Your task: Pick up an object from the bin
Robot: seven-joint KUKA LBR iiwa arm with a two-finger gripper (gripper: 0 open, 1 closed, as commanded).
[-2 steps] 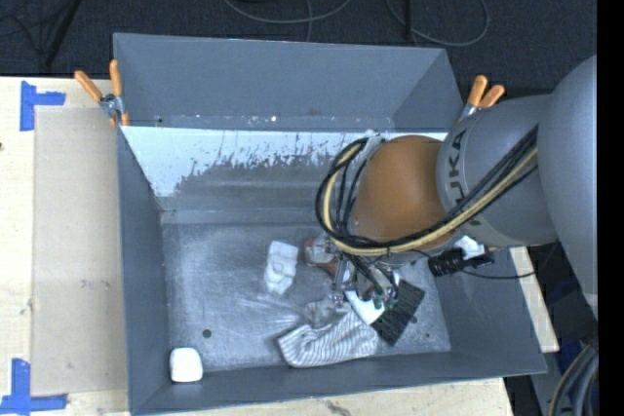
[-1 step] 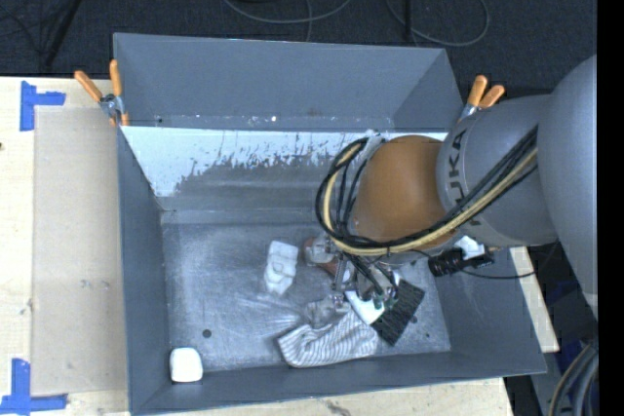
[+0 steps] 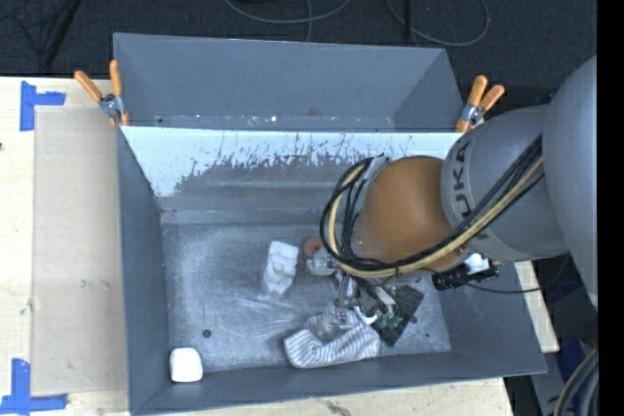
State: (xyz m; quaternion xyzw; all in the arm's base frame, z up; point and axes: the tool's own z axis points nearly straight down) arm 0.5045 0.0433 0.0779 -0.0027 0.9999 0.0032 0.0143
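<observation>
Grey striped cloth (image 3: 327, 348) in lower centre of frame, long axis left-right. Gripper (image 3: 353, 315) just above its right half, opening cannot tell. Arm (image 3: 526, 180) lettering reads "UKA".

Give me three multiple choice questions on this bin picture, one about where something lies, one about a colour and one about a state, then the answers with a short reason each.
1. Where in the bin does the small white block lie?
A. near-left corner
B. far-right corner
C. under the arm

2. What colour is the crumpled cloth by the near wall?
A. red
B. grey and white
C. yellow

3. How do the small white block and the crumpled white piece stand to each other?
A. stacked
B. touching
C. apart

Answers:
1 A, it sits where the left and near walls meet.
2 B, the fabric is pale with grey striping.
3 C, bare floor lies between them.
</observation>
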